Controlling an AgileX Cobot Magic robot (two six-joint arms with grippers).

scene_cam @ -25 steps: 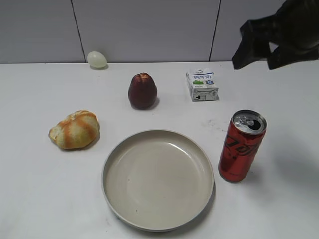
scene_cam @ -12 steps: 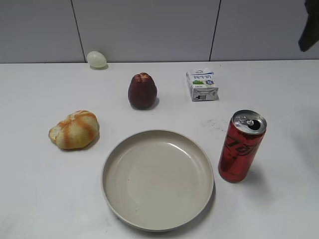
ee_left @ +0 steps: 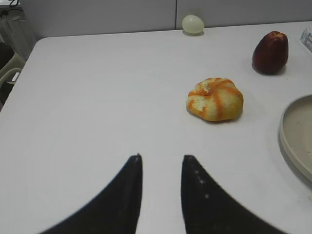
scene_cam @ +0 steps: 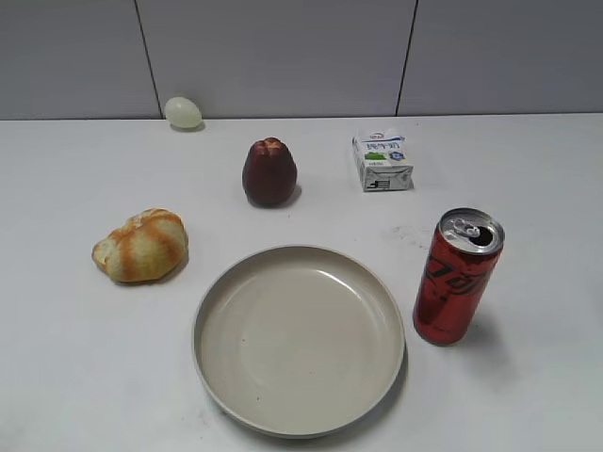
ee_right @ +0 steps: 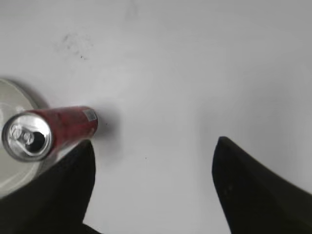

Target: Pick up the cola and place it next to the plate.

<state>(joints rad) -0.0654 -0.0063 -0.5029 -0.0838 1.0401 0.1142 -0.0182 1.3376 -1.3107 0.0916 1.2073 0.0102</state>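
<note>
The cola (scene_cam: pixel 458 276), a tall red can with a silver top, stands upright on the white table just right of the plate (scene_cam: pixel 299 338), a wide beige dish with a raised rim. Neither gripper shows in the exterior view. In the right wrist view the cola (ee_right: pixel 53 129) is seen from above at the left, beside the plate's edge (ee_right: pixel 14 100). My right gripper (ee_right: pixel 154 141) is wide open and empty, high above bare table to the right of the can. My left gripper (ee_left: pixel 161 157) is open and empty over bare table, left of the plate's rim (ee_left: pixel 292 141).
A bread roll (scene_cam: pixel 141 245) lies left of the plate. A dark red fruit (scene_cam: pixel 269 172) and a small white carton (scene_cam: pixel 382 159) stand behind it. A pale egg (scene_cam: pixel 183 112) sits by the back wall. The table's left edge (ee_left: pixel 22 68) shows in the left wrist view.
My right arm, seen at the top right a second ago, has moved up and right out of the exterior view. The cola and plate have not moved.
</note>
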